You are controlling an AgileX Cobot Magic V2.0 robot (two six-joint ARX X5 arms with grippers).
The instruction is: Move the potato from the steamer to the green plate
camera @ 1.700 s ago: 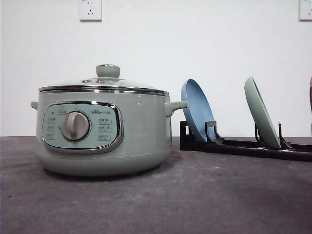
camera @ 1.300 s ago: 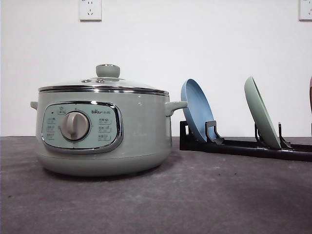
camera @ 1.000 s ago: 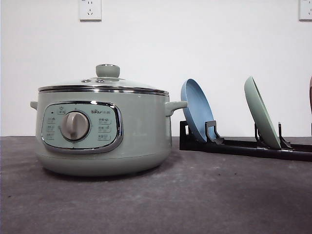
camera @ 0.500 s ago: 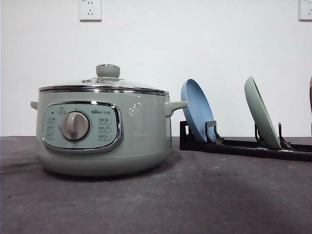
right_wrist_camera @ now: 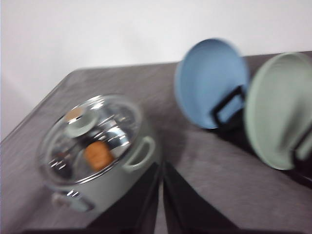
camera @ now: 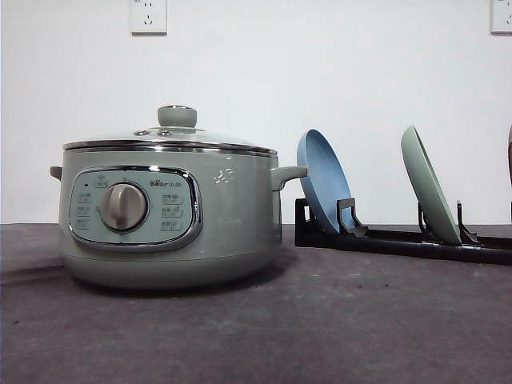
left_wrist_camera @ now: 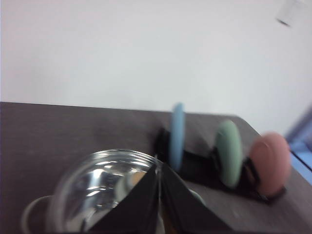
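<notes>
White wall and a dark grey tabletop frame the workspace, and all positions below are given relative to the steamer, which stands at the left of the front view with its glass lid seated and the green knob on top. Inside the steamer, seen through the lid from the right wrist camera, the potato rests near the centre as an orange-brown lump. To the right of the steamer a black rack holds the blue plate on edge nearest the pot, then the green plate further right, also on edge and leaning; the left wrist view shows a pink plate beyond that. The left gripper is above the lid with its jaws pressed together, and the right gripper sits high and to the right of the steamer, fingers likewise closed on nothing. Probable hazards: the lid is not yet off, so any reach for the potato would strike glass; a slipped knob grasp could drop the lid; the green plate may tip or drag the rack when pulled; the smooth potato could roll off a plate that is not set flat
</notes>
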